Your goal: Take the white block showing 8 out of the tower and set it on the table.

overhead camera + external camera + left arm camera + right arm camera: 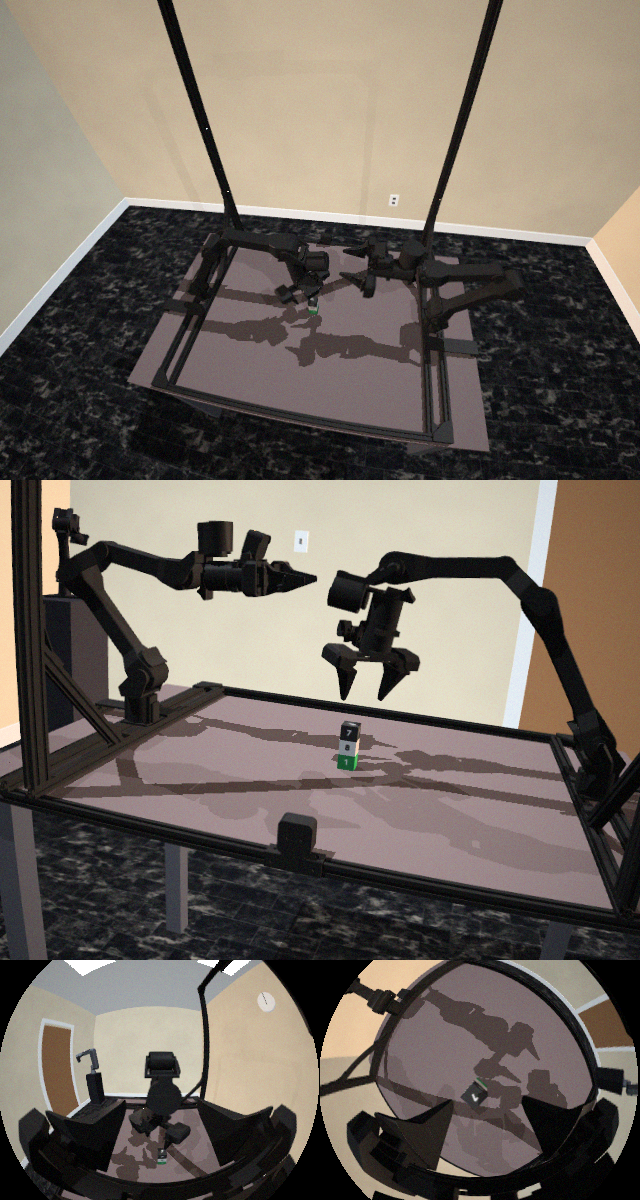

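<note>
A small tower stands near the middle of the table: a black block showing 7 [349,732] on top, the white block showing 8 [348,747] in the middle, and a green block showing 1 [347,762] at the bottom. My right gripper [361,694] points down, open and empty, hovering well above the tower and a little behind it. In the right wrist view the tower's black top [475,1095] lies between and beyond the open fingers. My left gripper [310,578] is held high and level, open and empty, far from the tower. The tower shows small in the left wrist view [163,1159].
A black frame rail [392,717] runs around the table's edges, with two tall posts [206,129] at the back. A small black camera mount [296,836] sits on the front rail. The arm bases stand at the table's two sides.
</note>
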Controlling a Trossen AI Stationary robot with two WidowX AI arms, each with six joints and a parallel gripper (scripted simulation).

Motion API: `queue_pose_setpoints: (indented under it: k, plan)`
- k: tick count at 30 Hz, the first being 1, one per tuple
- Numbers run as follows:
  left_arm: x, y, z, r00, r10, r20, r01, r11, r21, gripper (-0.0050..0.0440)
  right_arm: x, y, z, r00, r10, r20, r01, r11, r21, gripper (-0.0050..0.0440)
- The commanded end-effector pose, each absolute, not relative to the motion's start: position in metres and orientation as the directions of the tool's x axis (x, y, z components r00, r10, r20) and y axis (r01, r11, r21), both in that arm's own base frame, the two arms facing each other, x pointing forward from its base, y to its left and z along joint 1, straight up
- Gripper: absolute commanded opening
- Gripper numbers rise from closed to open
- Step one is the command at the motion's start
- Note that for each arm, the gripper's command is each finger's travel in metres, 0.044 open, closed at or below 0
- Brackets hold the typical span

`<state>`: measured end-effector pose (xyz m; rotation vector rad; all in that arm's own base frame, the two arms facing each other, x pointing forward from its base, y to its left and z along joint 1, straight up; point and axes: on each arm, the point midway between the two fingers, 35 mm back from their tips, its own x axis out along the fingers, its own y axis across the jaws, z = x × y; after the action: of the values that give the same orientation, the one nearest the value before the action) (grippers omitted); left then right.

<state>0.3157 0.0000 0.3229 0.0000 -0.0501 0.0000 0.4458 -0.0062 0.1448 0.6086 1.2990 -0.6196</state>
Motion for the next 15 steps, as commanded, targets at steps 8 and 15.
queue_pose_setpoints:
  k: [8, 15]
  plan:
    - [0.316, 0.0, 0.323, 0.999, 0.0, 0.05, 0.0, 1.0, 0.0, 0.04, 0.449, 0.006, 0.178, 0.232, -0.024, -0.972, 0.271, 0.962, 0.041, 0.04]
    - [0.316, 0.0, 0.323, 0.999, 0.0, 0.05, 0.0, 1.0, 0.0, 0.04, 0.449, 0.012, 0.171, 0.259, 0.001, -0.966, -0.002, 1.0, 0.0, 0.04]
